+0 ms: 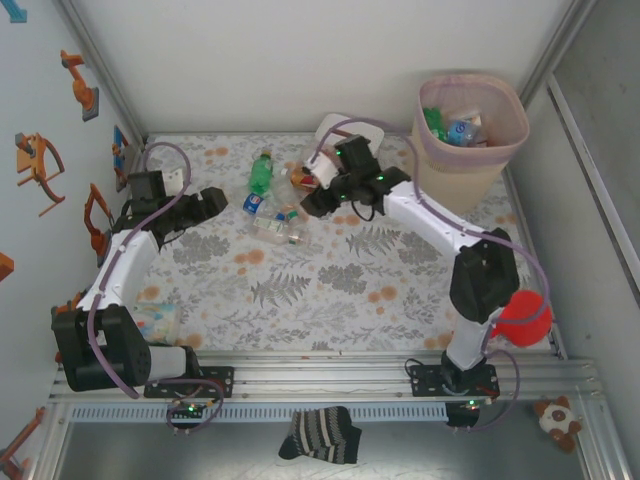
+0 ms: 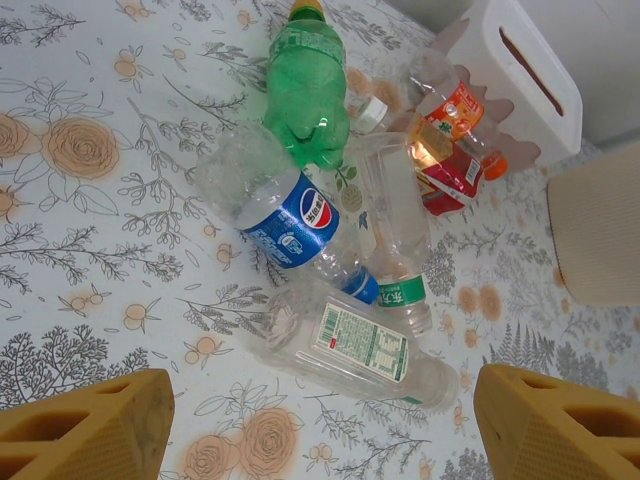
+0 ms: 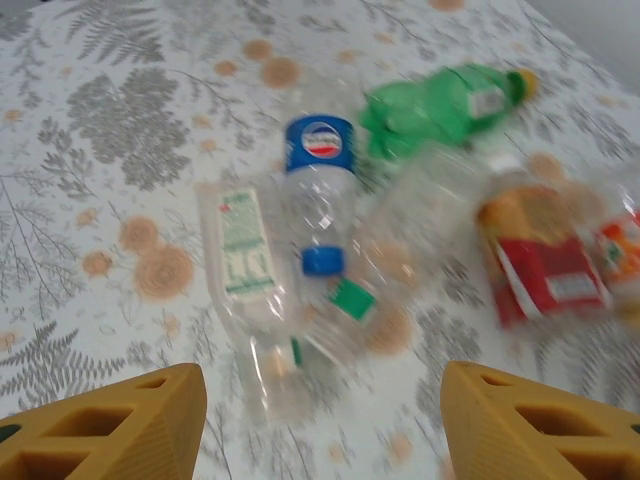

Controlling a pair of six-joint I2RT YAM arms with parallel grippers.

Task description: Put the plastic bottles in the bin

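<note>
Several plastic bottles lie in a cluster on the floral table (image 1: 330, 290): a green one (image 1: 261, 173) (image 2: 305, 90), a clear one with a blue label (image 2: 285, 215) (image 3: 320, 175), a clear one with a white and green label (image 2: 350, 345) (image 3: 245, 255), and one with a red and orange label (image 2: 450, 140) (image 3: 545, 260). The beige bin (image 1: 470, 170) with a pink liner stands at the back right and holds a few bottles (image 1: 455, 128). My left gripper (image 1: 213, 201) (image 2: 320, 440) is open, left of the cluster. My right gripper (image 1: 312, 205) (image 3: 325, 430) is open just over its right side, holding nothing.
A white tissue box (image 1: 352, 133) (image 2: 520, 75) sits behind the cluster, beside the bin wall (image 2: 595, 235). A red bowl (image 1: 525, 318) stands near the right arm's base and a cup (image 1: 160, 320) by the left base. A striped sock (image 1: 320, 435) lies off the front rail.
</note>
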